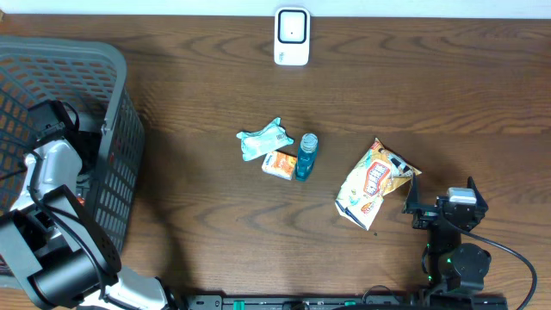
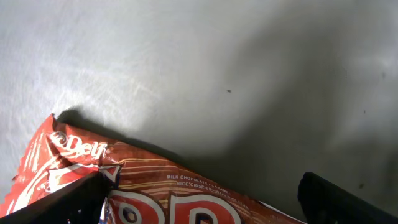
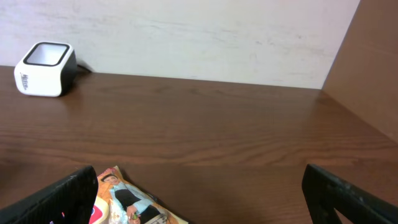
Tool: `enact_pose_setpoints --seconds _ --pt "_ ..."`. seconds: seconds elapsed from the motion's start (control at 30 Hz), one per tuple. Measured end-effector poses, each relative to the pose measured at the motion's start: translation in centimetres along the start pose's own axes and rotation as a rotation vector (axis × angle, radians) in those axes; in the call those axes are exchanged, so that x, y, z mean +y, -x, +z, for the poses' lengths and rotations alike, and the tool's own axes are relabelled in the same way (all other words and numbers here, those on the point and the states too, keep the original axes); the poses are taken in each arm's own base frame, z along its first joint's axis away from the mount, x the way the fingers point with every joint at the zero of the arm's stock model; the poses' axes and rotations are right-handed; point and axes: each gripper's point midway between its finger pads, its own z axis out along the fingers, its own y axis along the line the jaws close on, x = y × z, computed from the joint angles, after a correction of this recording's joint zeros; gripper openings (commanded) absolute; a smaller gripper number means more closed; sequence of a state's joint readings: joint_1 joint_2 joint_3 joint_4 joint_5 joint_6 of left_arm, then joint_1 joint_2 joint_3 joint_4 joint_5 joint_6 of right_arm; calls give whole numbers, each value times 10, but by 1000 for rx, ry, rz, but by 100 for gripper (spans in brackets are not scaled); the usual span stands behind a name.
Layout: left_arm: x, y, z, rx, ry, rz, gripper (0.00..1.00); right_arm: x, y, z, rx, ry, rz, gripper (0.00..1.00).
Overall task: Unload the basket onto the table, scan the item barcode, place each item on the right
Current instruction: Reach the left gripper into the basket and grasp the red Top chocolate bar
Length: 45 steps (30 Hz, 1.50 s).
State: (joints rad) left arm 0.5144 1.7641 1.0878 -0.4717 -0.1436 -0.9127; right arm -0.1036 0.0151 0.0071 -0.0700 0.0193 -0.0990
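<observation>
Dark wood desk [image 1: 215, 250], white wall behind, scanner [image 1: 292, 36] at the far edge. Nothing is held. Right claw [image 3: 198, 186] is spread wide, well above the desk and aimed at the far wall, with the snack bag [image 1: 374, 182] just below and left of its fingers. Looks like the pick step. I'd pinch that bag on a flat seam at its near edge, not the puffy middle, and keep the barcode face unblocked; can't tell which face carries it. Then lift and turn that face to the scanner window.

Left arm is folded over the grey basket [image 1: 125, 164]. Left claw [image 2: 202, 186] is also spread, hanging over a red packet [image 2: 155, 193] on a grey surface; contact not visible.

Bottle [image 1: 306, 156], teal packet [image 1: 265, 139] and orange packet [image 1: 280, 164] sit mid-desk, well clear of both arms.
</observation>
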Motion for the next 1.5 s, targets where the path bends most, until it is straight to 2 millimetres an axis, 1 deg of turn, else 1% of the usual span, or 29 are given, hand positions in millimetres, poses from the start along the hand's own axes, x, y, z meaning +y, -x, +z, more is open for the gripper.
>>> enact_pose_setpoints --seconds 0.13,0.23,0.33,0.43,0.5,0.53,0.67,0.8,0.87,0.9,0.93,0.97,1.03,1.1,1.2,1.5 --pt "0 1 -1 -3 -1 142 99 0 0 0 0 0 0 99" --pt "-2 5 -9 -20 -21 215 99 0 0 0 0 0 0 99" --pt "-10 15 -31 -71 -76 258 98 0 0 0 0 0 0 99" --pt "-23 31 -60 -151 -154 290 98 0 0 0 0 0 0 99" --pt "-28 38 -72 -192 -184 324 98 0 0 0 0 0 0 99" --pt "-30 40 -74 -203 -189 350 98 0 0 0 0 0 0 99" --pt "-28 38 -67 -202 -163 470 98 0 0 0 0 0 0 99" --pt "-23 31 -50 -172 -116 593 98 0 0 0 0 0 0 99" --pt "-15 22 -37 -127 -78 647 98 0 0 0 0 0 0 99" --pt "-8 16 -31 -91 -51 672 98 0 0 0 0 0 0 99" --pt "0 8 -25 -49 -28 696 100 0 0 0 0 0 0 99" --pt "5 1 -21 -15 -19 717 97 0 0 0 0 0 0 99" --pt "9 -11 -16 42 -26 764 97 0 0 0 0 0 0 99" --pt "7 -20 -15 81 -63 823 97 0 0 0 0 0 0 99" --pt "3 -29 -16 112 -114 907 97 0 0 0 0 0 0 99" --pt "-5 -32 -17 107 -170 1030 97 0 0 0 0 0 0 99"
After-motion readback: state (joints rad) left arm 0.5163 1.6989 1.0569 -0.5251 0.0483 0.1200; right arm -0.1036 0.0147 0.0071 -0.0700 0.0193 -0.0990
